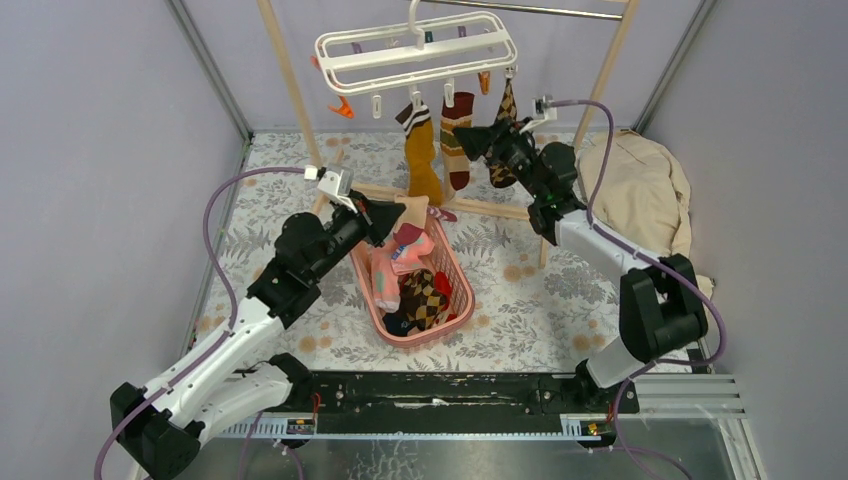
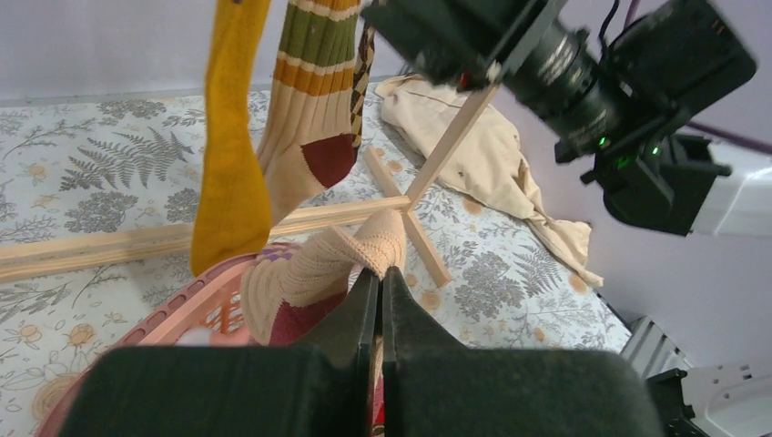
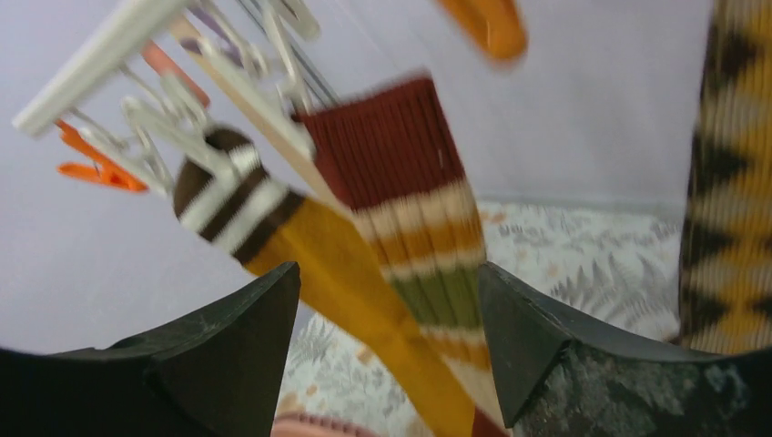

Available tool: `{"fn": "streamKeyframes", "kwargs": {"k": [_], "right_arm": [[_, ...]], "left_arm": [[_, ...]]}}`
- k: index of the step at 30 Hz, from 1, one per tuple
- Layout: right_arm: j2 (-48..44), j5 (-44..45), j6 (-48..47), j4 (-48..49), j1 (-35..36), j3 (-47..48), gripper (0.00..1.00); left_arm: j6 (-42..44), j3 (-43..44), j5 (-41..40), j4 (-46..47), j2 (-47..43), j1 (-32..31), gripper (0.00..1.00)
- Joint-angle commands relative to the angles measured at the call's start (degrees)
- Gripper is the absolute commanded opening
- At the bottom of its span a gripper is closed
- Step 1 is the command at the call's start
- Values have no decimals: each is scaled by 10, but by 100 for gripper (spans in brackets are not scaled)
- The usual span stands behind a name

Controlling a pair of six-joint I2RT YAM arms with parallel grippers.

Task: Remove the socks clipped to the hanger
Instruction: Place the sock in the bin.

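Socks (image 1: pixel 421 172): 3 clipped to hanger (image 1: pixel 415 50), hanging above desk (image 1: pixel 540 290): mustard sock (image 1: pixel 424 140), striped sock (image 1: pixel 458 135), argyle sock (image 1: pixel 506 125).
Basket (image 1: pixel 425 340), pink, on desk below hanger: holds several loose socks, pink, argyle, red and dark among them.
Left tool (image 1: pixel 398 216): clamped on beige sock (image 2: pixel 319 269), over basket's far rim.
Right tool (image 1: pixel 473 137): jaws wide, facing mustard sock and striped sock, gripping nothing.
Large beige cloth (image 1: pixel 645 190): heaped on desk, right side.

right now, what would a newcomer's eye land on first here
From the white clip hanger at the top dangle a mustard sock, a striped sock and an argyle sock, with the open right gripper facing them. Below, the left gripper pinches a beige sock over the pink basket.
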Motion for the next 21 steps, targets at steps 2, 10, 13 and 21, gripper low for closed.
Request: {"fn": "streamKeyframes", "kwargs": {"k": [2,10,13,21], "right_arm": [[-84,17,1,22,4,-101,80],[-220,29,4,-57,5,-246,80],[-267,23,4,-106,5,-288,80],[-369,10,7,-172,5,-376,81]], "left_arm": [[-24,4,30,-6,-31,2,0],[-57,-21,41,-14,-79,2,0],[-69,-30,49,-21,-102,2,0],[-104,-70,86,-52,-145,2,0]]}}
